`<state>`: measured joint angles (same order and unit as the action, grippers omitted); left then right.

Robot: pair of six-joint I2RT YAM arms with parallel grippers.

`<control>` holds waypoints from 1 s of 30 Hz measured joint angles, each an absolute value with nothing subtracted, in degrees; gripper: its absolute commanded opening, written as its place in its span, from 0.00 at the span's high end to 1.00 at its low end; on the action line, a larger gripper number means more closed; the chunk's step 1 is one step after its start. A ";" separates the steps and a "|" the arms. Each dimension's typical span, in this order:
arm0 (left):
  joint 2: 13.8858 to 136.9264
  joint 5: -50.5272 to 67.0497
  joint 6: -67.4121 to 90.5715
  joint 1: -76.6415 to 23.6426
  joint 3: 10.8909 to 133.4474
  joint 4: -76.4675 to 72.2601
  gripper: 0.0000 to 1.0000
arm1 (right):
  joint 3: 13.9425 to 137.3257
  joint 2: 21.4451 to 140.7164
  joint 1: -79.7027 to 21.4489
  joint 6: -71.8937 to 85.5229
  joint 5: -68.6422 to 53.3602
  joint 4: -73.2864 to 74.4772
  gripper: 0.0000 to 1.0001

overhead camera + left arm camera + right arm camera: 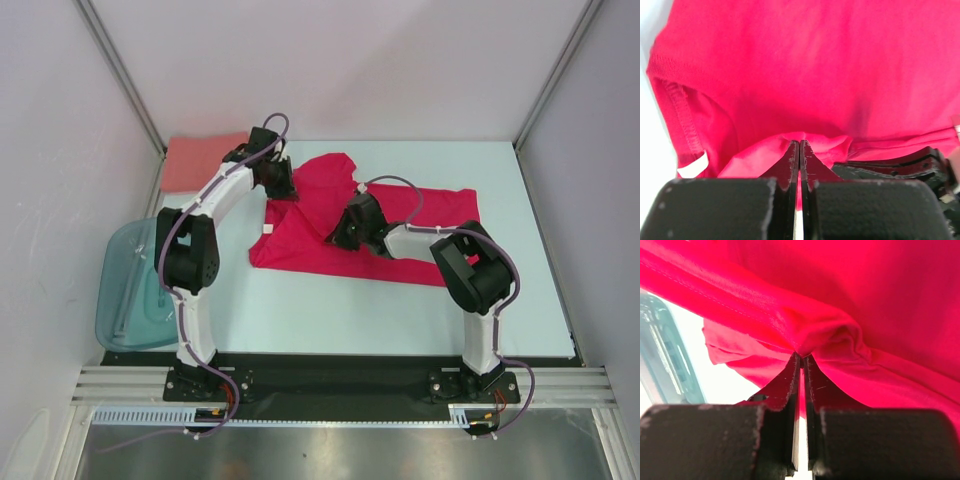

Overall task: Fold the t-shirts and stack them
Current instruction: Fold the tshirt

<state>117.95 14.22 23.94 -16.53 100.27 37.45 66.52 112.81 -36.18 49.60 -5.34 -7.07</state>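
The crimson-red t-shirt lies spread and partly bunched across the middle of the table. A folded salmon-pink t-shirt rests at the far left corner. My left gripper is at the red shirt's far left edge. In the left wrist view the gripper is shut, with a fold of red cloth pinched at the tips. My right gripper sits on the shirt's middle. In the right wrist view that gripper is shut on a bunched pleat of the red fabric.
A translucent teal tub sits at the left table edge, and also shows as the tub in the right wrist view. A white label hangs at the red shirt's collar. Frame posts and walls enclose the table.
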 measured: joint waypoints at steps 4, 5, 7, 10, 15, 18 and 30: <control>117.97 14.31 24.43 -16.78 102.24 37.39 1.00 | 66.17 112.22 -35.86 50.09 -5.58 -8.23 1.00; 117.97 14.33 24.53 -16.78 102.50 37.39 1.00 | 66.08 111.98 -35.86 50.17 -5.65 -8.45 1.00; 118.02 14.41 24.77 -16.86 103.15 37.43 1.00 | 66.00 111.57 -35.73 50.46 -5.69 -8.64 1.00; 118.24 14.81 25.10 -16.86 104.05 37.41 1.00 | 65.65 110.89 -35.51 50.59 -5.85 -8.93 1.00; 118.89 15.25 25.50 -16.88 104.77 37.41 1.00 | 64.73 110.19 -34.98 50.81 -5.87 -9.34 1.00; 119.70 15.25 25.52 -16.88 105.06 37.43 1.00 | 64.51 110.17 -34.54 50.83 -5.89 -9.34 1.00; 123.74 14.94 25.52 -16.93 109.58 37.82 1.00 | 64.51 110.19 -33.23 50.78 -6.61 -9.87 1.00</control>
